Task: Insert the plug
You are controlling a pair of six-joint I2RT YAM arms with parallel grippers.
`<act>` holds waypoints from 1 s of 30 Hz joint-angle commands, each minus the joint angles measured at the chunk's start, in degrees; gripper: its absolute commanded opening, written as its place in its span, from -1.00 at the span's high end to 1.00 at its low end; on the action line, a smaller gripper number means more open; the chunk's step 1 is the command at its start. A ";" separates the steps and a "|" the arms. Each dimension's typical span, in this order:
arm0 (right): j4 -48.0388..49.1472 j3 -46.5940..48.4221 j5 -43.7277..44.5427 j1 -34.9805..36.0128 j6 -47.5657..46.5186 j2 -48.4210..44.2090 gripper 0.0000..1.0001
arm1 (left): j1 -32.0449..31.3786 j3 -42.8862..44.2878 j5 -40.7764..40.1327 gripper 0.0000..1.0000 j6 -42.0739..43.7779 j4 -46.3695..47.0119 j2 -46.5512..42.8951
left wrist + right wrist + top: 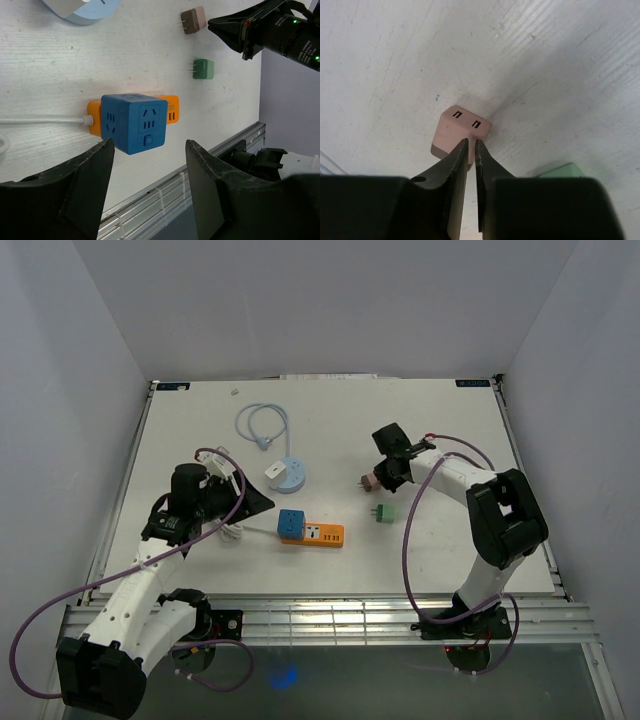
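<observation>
A blue cube socket [291,525] sits on an orange power strip [325,534] at the table's middle front. A pink plug [368,481] and a green plug [384,512] lie to its right. My left gripper [250,495] is open and empty, just left of the cube; in the left wrist view the cube [134,122] shows between and beyond the open gripper [150,145]. My right gripper [385,475] hovers at the pink plug. In the right wrist view the gripper [471,142] is shut with a thin gap and nothing in it, over the plug [460,127].
A round white and blue device [285,475] with a looped light-blue cable [262,425] lies behind the strip. The strip's white cord [232,532] runs left. Metal rails [330,620] edge the table front. White walls stand on three sides.
</observation>
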 commanded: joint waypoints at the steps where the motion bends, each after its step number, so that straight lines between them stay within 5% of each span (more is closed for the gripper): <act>1: 2.59 -1.05 4.49 0.73 -6.56 -4.70 0.68 | 0.34 2.65 4.43 -0.40 1.97 3.51 -0.58; 4: 3.12 -1.32 6.51 0.82 -9.12 -7.34 0.55 | 0.34 3.35 4.26 -0.44 1.97 4.84 0.11; 7: 3.21 -1.49 5.21 -0.49 -10.54 -7.18 -0.15 | 0.34 4.58 4.17 -0.45 1.88 4.84 1.78; 13: 2.25 -0.27 -1.83 -1.72 -8.26 -2.79 -0.47 | 0.16 5.11 3.82 -0.46 1.27 5.10 2.67; 17: 1.90 2.02 -6.30 -1.72 -6.59 0.46 -0.61 | 0.25 5.28 3.03 -0.46 1.88 3.87 2.23; 30: -0.92 5.01 -9.39 -1.72 1.41 5.66 -0.62 | 0.16 4.58 1.71 -0.47 3.03 2.38 1.44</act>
